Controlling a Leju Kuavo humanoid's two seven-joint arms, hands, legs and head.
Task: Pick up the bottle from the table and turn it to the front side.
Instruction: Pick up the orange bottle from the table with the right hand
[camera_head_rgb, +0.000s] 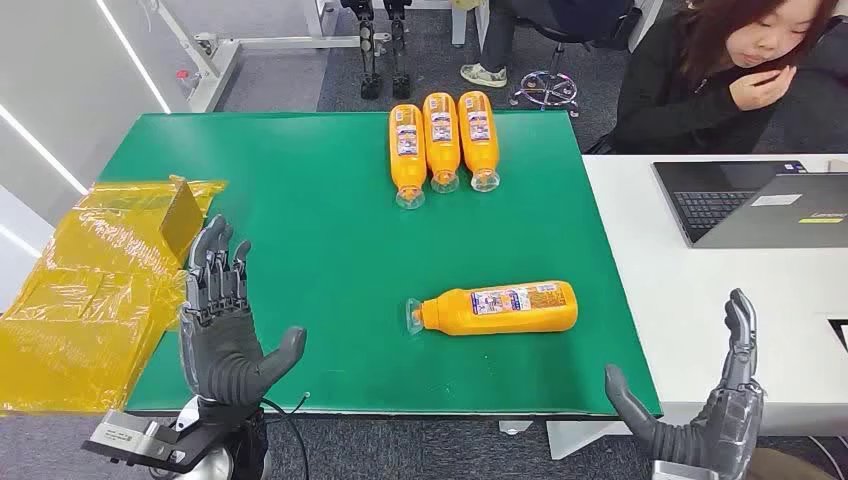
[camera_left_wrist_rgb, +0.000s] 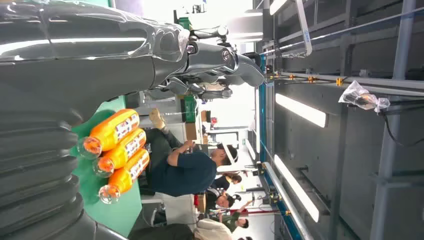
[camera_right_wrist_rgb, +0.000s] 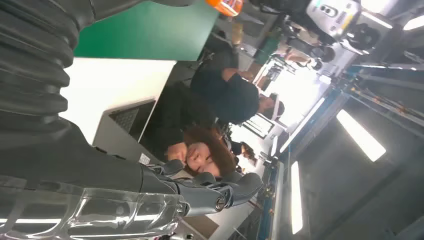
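Orange bottle (camera_head_rgb: 497, 308) lying on its side on the green mat (camera_head_rgb: 300, 200), toward the near right corner, clear cap end pointing left, white-and-blue label facing up. Smooth plastic, rounded body tapering to a narrow neck. Sitting well apart from both hands, nothing touching it.

Three more orange bottles (camera_head_rgb: 441, 141) lined up side by side at the far edge of the mat, caps pointing toward the near edge, labels up. Plenty of bare green between that row and the lone one.

Left hand (camera_head_rgb: 222, 320) raised over the near left corner, dark fingers spread apart and upright, holding nothing. Right hand (camera_head_rgb: 712, 402) hovering off the near right corner over the white desk (camera_head_rgb: 700, 300), fingers apart too, nothing in it.

Crinkly yellow plastic bags (camera_head_rgb: 90, 300) lying on the mat's left side. Open laptop (camera_head_rgb: 750, 200) on the white desk to the right, with a person in black (camera_head_rgb: 690, 90) seated behind it.
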